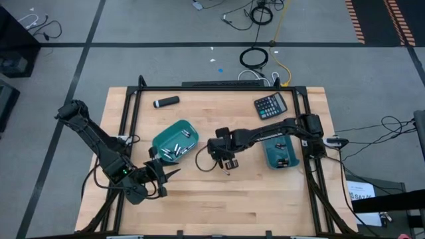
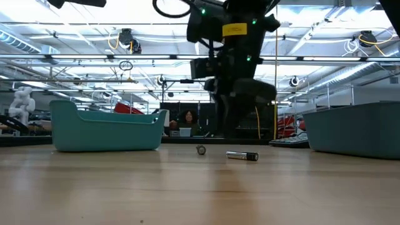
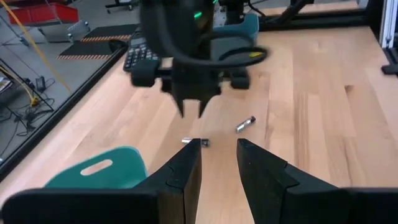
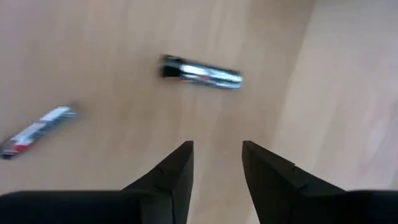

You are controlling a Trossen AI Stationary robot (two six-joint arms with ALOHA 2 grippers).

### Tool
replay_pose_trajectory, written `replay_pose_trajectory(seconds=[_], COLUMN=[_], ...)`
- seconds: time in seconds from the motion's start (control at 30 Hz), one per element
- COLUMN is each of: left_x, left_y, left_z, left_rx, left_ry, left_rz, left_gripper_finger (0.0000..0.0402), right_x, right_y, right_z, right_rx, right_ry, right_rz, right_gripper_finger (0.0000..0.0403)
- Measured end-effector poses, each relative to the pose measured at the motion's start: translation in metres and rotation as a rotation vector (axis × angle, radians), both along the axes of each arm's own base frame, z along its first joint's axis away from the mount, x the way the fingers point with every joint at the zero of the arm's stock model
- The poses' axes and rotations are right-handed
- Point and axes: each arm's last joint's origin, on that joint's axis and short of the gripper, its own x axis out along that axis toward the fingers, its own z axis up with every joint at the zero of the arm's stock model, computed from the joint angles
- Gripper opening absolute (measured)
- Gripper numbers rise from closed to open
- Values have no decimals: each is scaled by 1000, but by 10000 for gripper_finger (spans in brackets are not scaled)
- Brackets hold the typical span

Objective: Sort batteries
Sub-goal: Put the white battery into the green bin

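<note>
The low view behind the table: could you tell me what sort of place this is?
Probably a robotics lab or workshop: rows of ceiling lights over a large open hall, cables on the floor, a person seated at a desk.

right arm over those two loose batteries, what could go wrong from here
The right gripper hangs open and empty above two loose batteries lying bare on the table. A slightly off descent could nudge one and set it rolling. The second battery lies close by, so the jaws might catch both.
</note>
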Motion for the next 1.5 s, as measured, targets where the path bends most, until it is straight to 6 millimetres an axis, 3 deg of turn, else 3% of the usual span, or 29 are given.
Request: replay_pose_trajectory(seconds=[0.17,0.33,0.5,0.7,0.9,1.07,1.33,1.5], left_x=[0,5,10,16,25,31,41,51], left_y=[0,6,6,0,8,17,35,33], left_z=[0,1,5,15,20,18,16,27], left_rx=[4,-6,-80,-100,-198,-224,-203,-250], left_ry=[4,-3,-8,-73,-70,-48,-11,-83], left_rz=[-1,24,-11,-88,-86,-58,-22,-159], left_gripper_finger=[114,114,114,114,114,114,114,114], right_x=[-1,-6,-26,-61,-94,-113,-126,-125], right_y=[21,37,49,48,58,78,94,92], right_z=[9,33,66,81,58,32,33,33], right_rx=[-33,19,57,38,62,57,-71,-52], right_ry=[-69,-198,-410,-689,-944,-968,-1061,-1033], right_rz=[-54,-111,-130,-238,-453,-520,-594,-563], right_gripper_finger=[130,130,130,130,130,130,130,130])
